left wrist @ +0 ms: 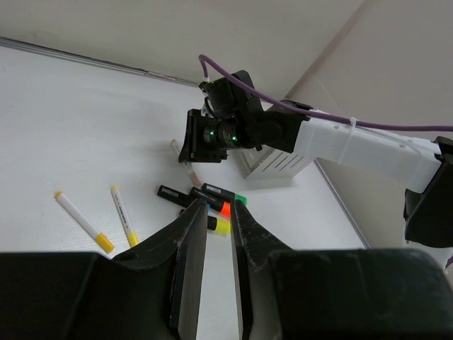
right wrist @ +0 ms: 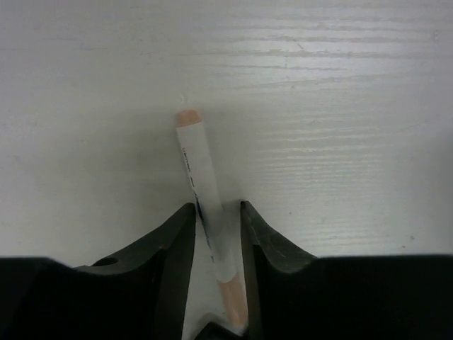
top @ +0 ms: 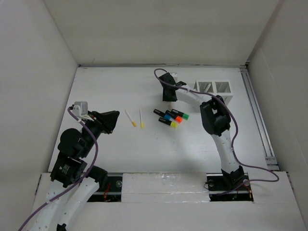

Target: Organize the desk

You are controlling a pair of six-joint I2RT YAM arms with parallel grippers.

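Over far desk [top: 120,154], right tool [right wrist: 217,207] clamps white pen [right wrist: 198,170], peach end forward; left tool [left wrist: 219,209] slightly apart.

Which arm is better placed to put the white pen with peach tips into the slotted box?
Right. The jaws of the right gripper flank the pen, and the box stands beside that arm. The left gripper is empty and farther away.

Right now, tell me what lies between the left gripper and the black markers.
In the top view, two white yellow-tipped pens lie between the left gripper and the black markers.
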